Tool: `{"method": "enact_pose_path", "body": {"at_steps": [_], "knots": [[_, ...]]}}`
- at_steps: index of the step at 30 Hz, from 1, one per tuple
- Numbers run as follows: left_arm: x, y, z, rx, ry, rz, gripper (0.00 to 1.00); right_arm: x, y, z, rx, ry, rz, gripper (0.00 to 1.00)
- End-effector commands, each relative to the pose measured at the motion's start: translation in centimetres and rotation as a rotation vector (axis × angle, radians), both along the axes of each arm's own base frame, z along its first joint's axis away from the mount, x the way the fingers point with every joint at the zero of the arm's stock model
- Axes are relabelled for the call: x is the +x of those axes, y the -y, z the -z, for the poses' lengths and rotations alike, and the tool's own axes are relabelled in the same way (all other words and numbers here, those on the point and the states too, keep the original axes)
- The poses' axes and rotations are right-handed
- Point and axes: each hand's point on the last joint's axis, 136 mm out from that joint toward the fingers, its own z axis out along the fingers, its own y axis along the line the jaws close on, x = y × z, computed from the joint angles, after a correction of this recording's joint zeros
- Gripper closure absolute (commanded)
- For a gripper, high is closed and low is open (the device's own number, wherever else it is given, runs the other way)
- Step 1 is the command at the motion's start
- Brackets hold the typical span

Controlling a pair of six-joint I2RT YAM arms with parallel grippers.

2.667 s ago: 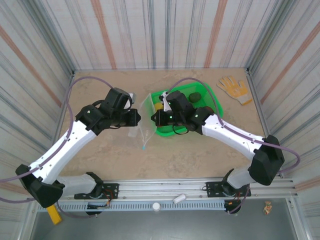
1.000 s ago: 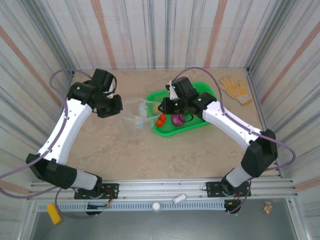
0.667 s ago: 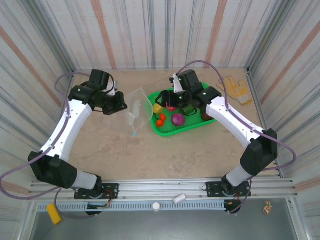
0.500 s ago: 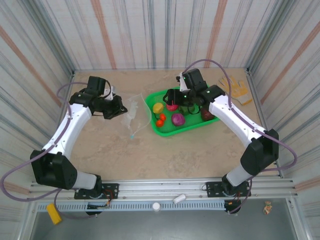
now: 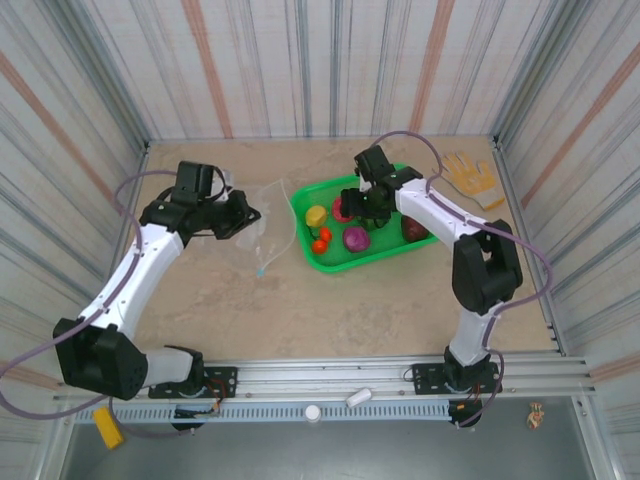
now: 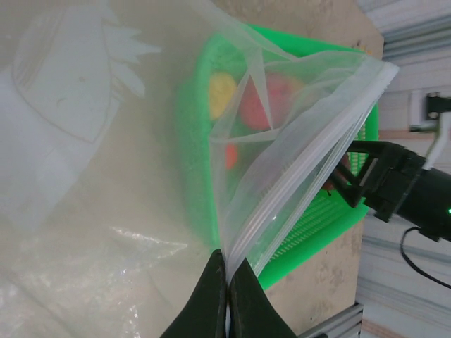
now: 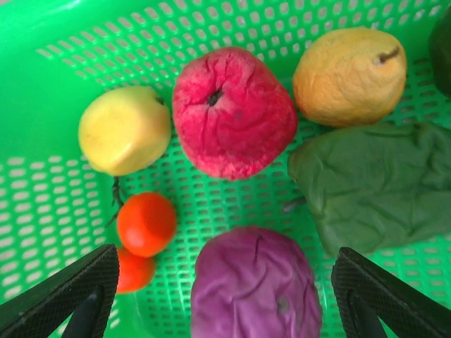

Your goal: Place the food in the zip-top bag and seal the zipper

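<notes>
Showing blurred through zip-top bag (image 6: pixel 106 176): food (image 6: pixel 255 102), tray (image 6: pixel 320 222).

Two tomatoes (image 7: pixel 146 223); one bag (image 6: pixel 84 211); one tray (image 7: pixel 42 17); one glove (image 5: pixel 466 176)

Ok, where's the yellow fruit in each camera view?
Top external: yellow fruit at the green tray's left end.
Left wrist: the fruit upper centre, blurred through the clear bag, inside the tray.
Right wrist: the fruit left of centre, beside the red fruit.
Shared landmark: the green tray.
</notes>
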Motion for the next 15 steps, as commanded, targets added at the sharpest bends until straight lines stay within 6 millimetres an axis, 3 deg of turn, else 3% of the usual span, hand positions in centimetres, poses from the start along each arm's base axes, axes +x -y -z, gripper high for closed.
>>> {"method": "enact_pose_path", "body": {"at_steps": [1,8,12,15], "knots": [[0.5,-0.7,-1.2,0.0,0.045,-0.068,1.0,2.3,-1.1,0.0,-0.011,0.05,-0.033,0.19],[-0.4,1.2,-1.0,-0.023,0.046,0.005,1.0,5.0,-1.5,3.1,-0.081,0.015,-0.035,0.19],[-0.5,1.1,-0.4,0.007,0.051,-0.006,1.0,5.7,-2.1,5.3,-0.062,-0.029,-0.048,0.2],[-0.7,1.7,-0.1,-0.069,0.038,0.005,1.0,6.3,-1.9,6.5,-0.082,-0.042,-0.039,0.21]]}}
